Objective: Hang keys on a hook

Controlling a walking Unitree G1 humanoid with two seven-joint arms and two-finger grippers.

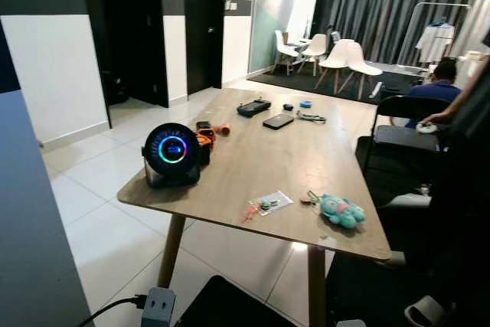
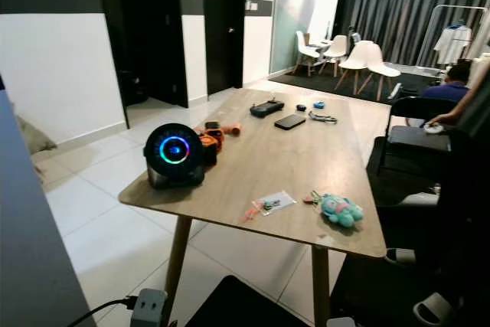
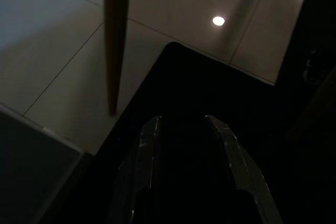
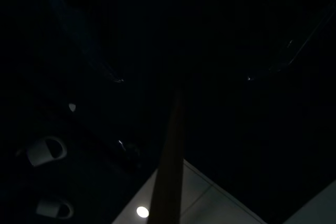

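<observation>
Where table [image 1: 253, 158] ends: keys [image 1: 337, 209] (teal plush).

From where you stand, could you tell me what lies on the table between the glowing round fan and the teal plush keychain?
A small clear packet with orange bits lies between the fan and the plush keychain, in the left eye view.

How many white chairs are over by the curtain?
4: two white chairs at the small far table, two nearer on the dark rug. Others may be hidden behind them.
</observation>
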